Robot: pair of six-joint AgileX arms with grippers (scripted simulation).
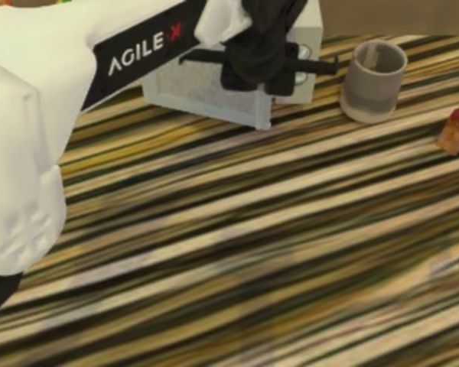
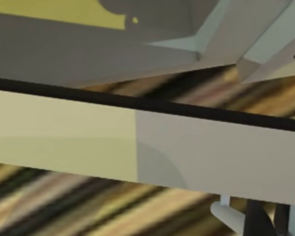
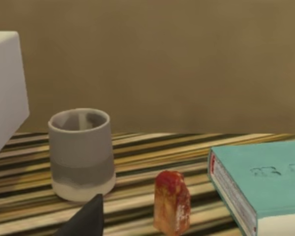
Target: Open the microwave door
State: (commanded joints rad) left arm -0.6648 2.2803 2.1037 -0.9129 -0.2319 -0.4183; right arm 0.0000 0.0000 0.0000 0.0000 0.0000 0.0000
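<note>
The left tool (image 1: 262, 60) hung over the microwave (image 1: 310, 30) at the tabletop's (image 1: 237, 245) far edge; its door (image 1: 206, 95) stood swung outward (finger state: cannot tell). A grey mug (image 1: 373, 80) stood just beside.

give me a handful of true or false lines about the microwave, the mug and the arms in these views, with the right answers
1. The microwave door is swung partly open. True.
2. The left hand is parked far from the microwave. False: in the top view it sits right over the microwave's front, at the door.
3. The grey mug lies tipped on its side. False: it stands upright, to the right of the microwave.
4. A small red and orange object stands between the mug and a teal book in the right wrist view. True.
5. The mug rests on top of the teal book. False: it stands on the striped table, apart from the book.
</note>
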